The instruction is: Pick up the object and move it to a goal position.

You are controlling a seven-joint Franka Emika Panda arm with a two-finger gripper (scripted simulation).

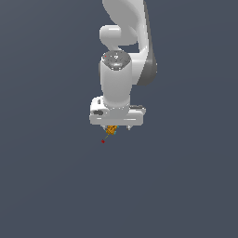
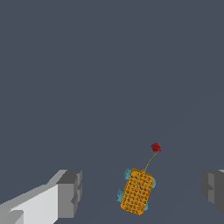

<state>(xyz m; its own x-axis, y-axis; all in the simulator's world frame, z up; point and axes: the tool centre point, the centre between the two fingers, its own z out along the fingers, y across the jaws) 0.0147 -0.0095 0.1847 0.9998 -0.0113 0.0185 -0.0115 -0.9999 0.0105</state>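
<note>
The object (image 1: 111,130) is a tiny orange-yellow bumpy block with a thin dark stalk ending in a small red blob (image 1: 103,141). In the exterior view it peeks out just under the white hand of my gripper (image 1: 118,126), which hangs straight down over it. In the wrist view the object (image 2: 138,191) lies between the fingers, with small pale blue bits along its sides. My gripper (image 2: 140,190) is open. The grey fingertips (image 2: 69,192) stand well apart from the object on either side, and nothing is gripped.
A plain dark grey-blue surface fills both views. The white arm (image 1: 118,56) rises behind the hand toward the top of the exterior view. No other objects or edges show.
</note>
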